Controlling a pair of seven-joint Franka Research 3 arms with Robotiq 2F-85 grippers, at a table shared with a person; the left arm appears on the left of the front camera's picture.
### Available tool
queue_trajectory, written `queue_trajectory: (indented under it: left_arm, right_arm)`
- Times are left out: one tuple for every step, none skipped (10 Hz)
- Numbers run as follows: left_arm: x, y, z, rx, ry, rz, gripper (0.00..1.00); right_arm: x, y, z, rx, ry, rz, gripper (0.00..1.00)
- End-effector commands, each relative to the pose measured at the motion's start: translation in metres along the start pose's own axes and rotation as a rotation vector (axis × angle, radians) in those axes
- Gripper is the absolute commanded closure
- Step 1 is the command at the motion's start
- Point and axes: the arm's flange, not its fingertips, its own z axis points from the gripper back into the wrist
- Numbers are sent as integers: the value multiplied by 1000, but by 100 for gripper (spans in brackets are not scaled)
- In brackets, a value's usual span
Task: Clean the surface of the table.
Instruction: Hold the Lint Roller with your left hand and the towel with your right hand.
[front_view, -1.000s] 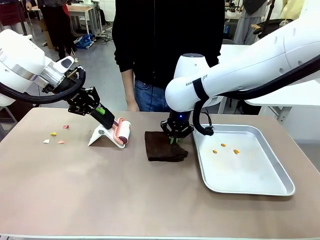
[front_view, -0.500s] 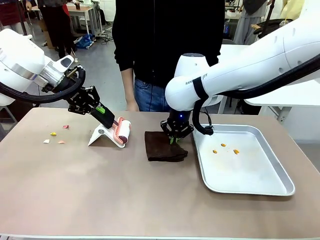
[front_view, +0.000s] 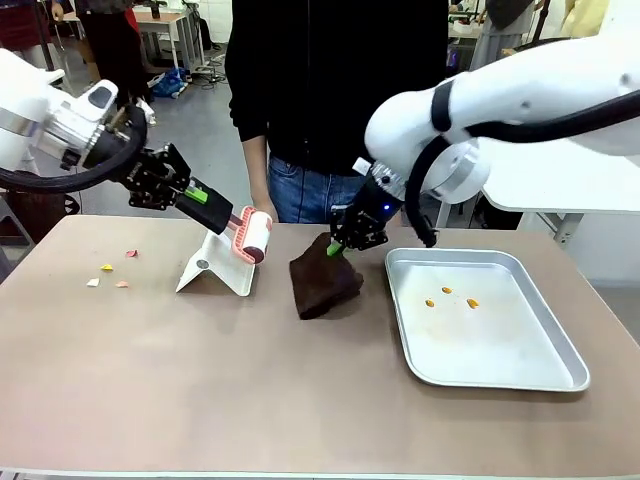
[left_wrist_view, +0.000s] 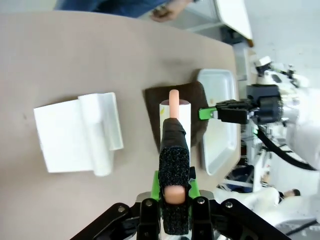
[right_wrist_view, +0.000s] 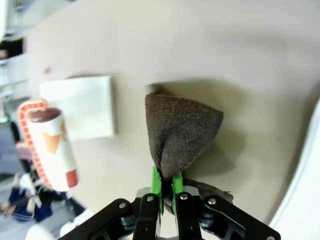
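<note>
The tabletop (front_view: 200, 380) is a wide taupe-brown surface lying below both grippers, and neither gripper touches it. The left gripper (front_view: 200, 196) sits above the tabletop's far-left area, clenched on the black foam handle of a lint roller (front_view: 250, 236). The roller head hangs in the air just above a white stand (front_view: 212, 270) that rests on the tabletop. In the left wrist view, the same gripper (left_wrist_view: 175, 192) is clamped on the handle, with the roller (left_wrist_view: 175, 117) pointing towards the brown cloth (left_wrist_view: 152, 105). The right gripper (front_view: 340, 245) is above the tabletop's far centre, its pads pinched on one corner of the brown cloth (front_view: 325, 280). The cloth hangs down from the gripper, and its lower end appears to meet the tabletop. The right wrist view confirms the pinch (right_wrist_view: 166, 182) on the cloth (right_wrist_view: 182, 127). A metal tray (front_view: 540, 375) with a few orange scraps (front_view: 447, 296) lies just right of the cloth. Small coloured scraps (front_view: 108, 272) lie near the left edge of the tabletop. A person (front_view: 330, 100) stands at the far side.
</note>
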Motion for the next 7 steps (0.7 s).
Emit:
queue_trajectory:
  left_arm:
    - [-25, 4, 26, -161, 9, -44, 100]
    - [-34, 7, 43, -225, -11, -35, 100]
    - [-40, 17, 62, -262, -81, 8, 100]
    - [-46, 33, 80, -325, -83, 23, 100]
    - [-52, 46, 93, -344, -104, 56, 100]
    - [-60, 62, 107, -351, -98, 71, 100]
    - [-68, 80, 125, -363, -98, 89, 100]
  right_arm:
    - [-35, -32, 38, 240, 60, 80, 100]
    - [-44, -40, 58, 379, 69, 102, 100]
    - [-53, -53, 78, 527, 56, 112, 100]
    - [-63, -66, 96, 611, -26, 83, 100]
    - [-74, -73, 111, 694, -58, 66, 100]
    - [-88, -81, 129, 776, -97, 5, 100]
    - [-106, -91, 149, 850, -98, -13, 100]
